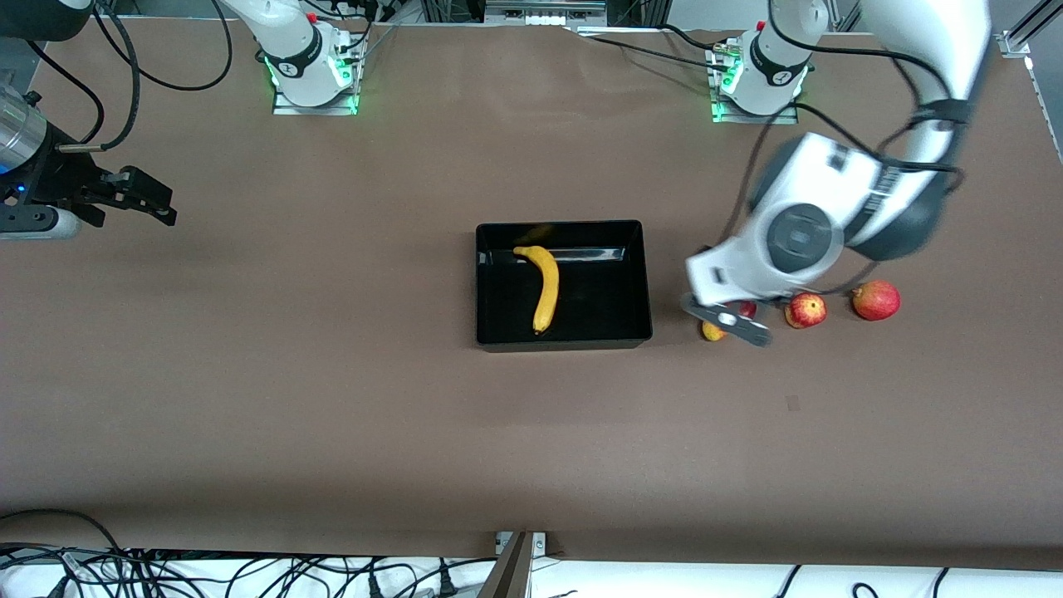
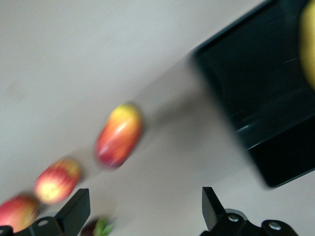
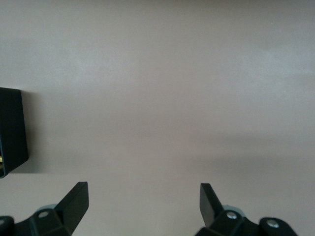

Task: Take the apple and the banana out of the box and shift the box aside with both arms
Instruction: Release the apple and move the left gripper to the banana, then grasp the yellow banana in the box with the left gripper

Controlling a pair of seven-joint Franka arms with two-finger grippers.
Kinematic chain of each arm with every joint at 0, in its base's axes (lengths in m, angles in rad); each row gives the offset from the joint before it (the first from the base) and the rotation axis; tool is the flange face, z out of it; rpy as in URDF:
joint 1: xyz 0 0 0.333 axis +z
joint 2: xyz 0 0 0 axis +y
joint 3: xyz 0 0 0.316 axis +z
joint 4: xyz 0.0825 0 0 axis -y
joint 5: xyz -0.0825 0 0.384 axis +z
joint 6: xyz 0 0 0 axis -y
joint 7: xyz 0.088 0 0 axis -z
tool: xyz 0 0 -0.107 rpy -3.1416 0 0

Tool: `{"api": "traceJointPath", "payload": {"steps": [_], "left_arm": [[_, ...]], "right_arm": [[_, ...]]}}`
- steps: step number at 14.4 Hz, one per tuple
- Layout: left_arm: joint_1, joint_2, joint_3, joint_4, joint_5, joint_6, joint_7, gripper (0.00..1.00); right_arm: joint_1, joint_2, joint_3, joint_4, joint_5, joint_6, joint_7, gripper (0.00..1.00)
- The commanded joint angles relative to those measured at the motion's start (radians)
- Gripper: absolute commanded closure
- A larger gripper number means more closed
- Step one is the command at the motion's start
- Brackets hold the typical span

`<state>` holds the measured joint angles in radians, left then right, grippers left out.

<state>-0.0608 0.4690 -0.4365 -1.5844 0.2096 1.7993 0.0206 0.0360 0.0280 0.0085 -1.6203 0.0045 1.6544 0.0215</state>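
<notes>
- Your left gripper (image 1: 731, 320) hangs with jaws apart and empty over the row of fruit beside the box (image 1: 563, 342), at the left arm's end of it.
- The apple (image 1: 805, 310) lies out on the table (image 1: 332, 399), between the mango (image 2: 119, 134) and a bigger red fruit (image 1: 875, 300).
- The banana (image 1: 542, 287) is in the box. It looks light, soft-skinned and easily bruised; take it mid-length, across its curve.
- The box looks stiff, glossy and probably slippery; grip its upright walls, one per arm.
- Your right gripper (image 1: 137, 199) waits, spread wide, over bare table.
</notes>
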Motion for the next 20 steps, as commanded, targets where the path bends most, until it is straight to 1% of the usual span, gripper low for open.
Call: {"api": "traceJointPath", "payload": {"steps": [1, 2, 3, 5, 6, 8, 10, 11, 14, 15, 17, 18, 19, 20], "left_arm": [[-0.085, 0.124, 0.001, 0.027, -0.035, 0.162, 0.007, 0.00], [-0.137, 0.147, 0.001, 0.029, -0.038, 0.226, -0.007, 0.00], [-0.186, 0.161, 0.002, 0.026, -0.042, 0.274, -0.084, 0.00], [-0.255, 0.200, 0.008, 0.030, -0.027, 0.319, -0.332, 0.00], [-0.272, 0.224, 0.010, 0.029, -0.012, 0.368, -0.379, 0.00], [-0.312, 0.282, 0.009, 0.032, 0.045, 0.470, -0.413, 0.00], [-0.365, 0.327, 0.016, 0.031, 0.054, 0.529, -0.520, 0.00], [-0.398, 0.338, 0.040, 0.032, 0.057, 0.537, -0.574, 0.00], [-0.522, 0.368, 0.143, 0.032, 0.138, 0.609, -0.674, 0.00], [-0.574, 0.385, 0.194, 0.032, 0.181, 0.652, -0.732, 0.00], [-0.576, 0.398, 0.205, 0.032, 0.221, 0.673, -0.734, 0.00], [-0.571, 0.396, 0.205, 0.031, 0.224, 0.675, -0.723, 0.66], [-0.570, 0.393, 0.203, 0.034, 0.208, 0.667, -0.744, 1.00], [-0.564, 0.390, 0.205, 0.031, 0.208, 0.667, -0.755, 1.00]], "right_arm": [[-0.008, -0.002, 0.004, 0.013, -0.009, -0.002, -0.006, 0.00], [-0.008, -0.002, 0.004, 0.013, -0.009, -0.002, -0.005, 0.00], [-0.008, 0.000, 0.005, 0.016, -0.009, -0.001, -0.002, 0.00], [-0.008, 0.001, 0.005, 0.043, -0.005, -0.002, 0.003, 0.00], [-0.008, 0.003, 0.005, 0.045, -0.003, -0.002, 0.003, 0.00], [-0.008, 0.001, 0.005, 0.046, -0.005, -0.005, 0.002, 0.00], [-0.010, 0.003, 0.004, 0.046, -0.005, -0.008, 0.003, 0.00], [-0.010, 0.004, 0.004, 0.045, -0.005, -0.008, 0.003, 0.00], [-0.010, 0.003, 0.004, 0.046, -0.008, -0.010, 0.002, 0.00], [-0.010, 0.004, 0.005, 0.046, -0.008, -0.007, 0.003, 0.00], [-0.010, 0.009, 0.005, 0.045, -0.003, 0.001, 0.009, 0.00], [-0.011, 0.009, 0.004, 0.046, -0.003, 0.002, 0.014, 0.00], [-0.011, 0.009, 0.004, 0.046, -0.005, 0.007, 0.015, 0.00], [-0.011, 0.009, 0.005, 0.046, -0.008, 0.022, 0.015, 0.00]]}}
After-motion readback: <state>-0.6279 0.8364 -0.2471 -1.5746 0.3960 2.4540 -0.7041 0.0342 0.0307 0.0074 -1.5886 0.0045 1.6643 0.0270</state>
